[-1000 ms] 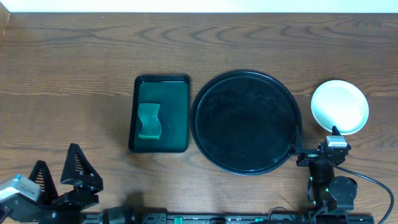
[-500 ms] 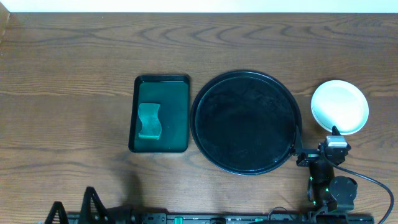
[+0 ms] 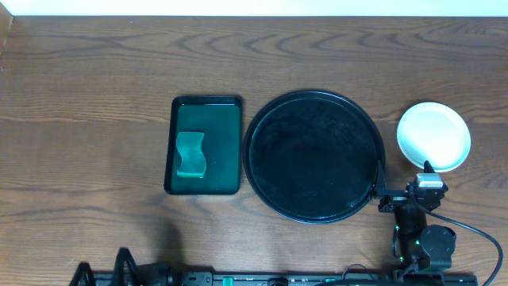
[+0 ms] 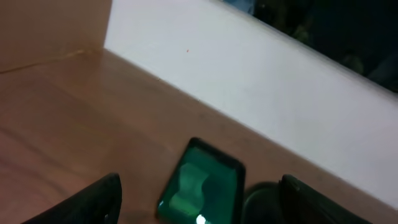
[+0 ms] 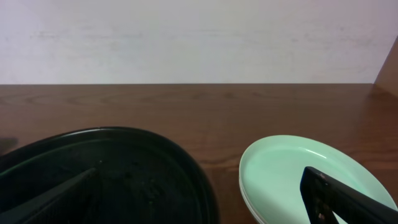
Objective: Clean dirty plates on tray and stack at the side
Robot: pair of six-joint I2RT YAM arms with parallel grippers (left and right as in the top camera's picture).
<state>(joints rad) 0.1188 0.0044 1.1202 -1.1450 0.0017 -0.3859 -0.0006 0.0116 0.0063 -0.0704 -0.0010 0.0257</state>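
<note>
At the near left edge of the wooden table point(image 3: 87, 95), the left gripper point(image 4: 199, 180) has its 2 fingers spread wide with nothing between them. Ahead of it lies a small rectangular dark green tray point(image 3: 226, 119) holding a wavy green sponge point(image 3: 190, 154). Just beside that, to the right, sits the large round black tray point(image 3: 313, 156), glossy, with a raised rim and faint dull speckles on its floor. Right of it, apart from its rim, rests the stack of plates point(image 5: 292, 174): round and shallow, white from overhead and pale mint from the wrist camera, with layered rims showing at the left edge. Their count cannot be told. The right gripper point(image 5: 200, 173) is spread wide and holds nothing, 1 finger point(image 5: 342, 199) over the stack's near edge.
</note>
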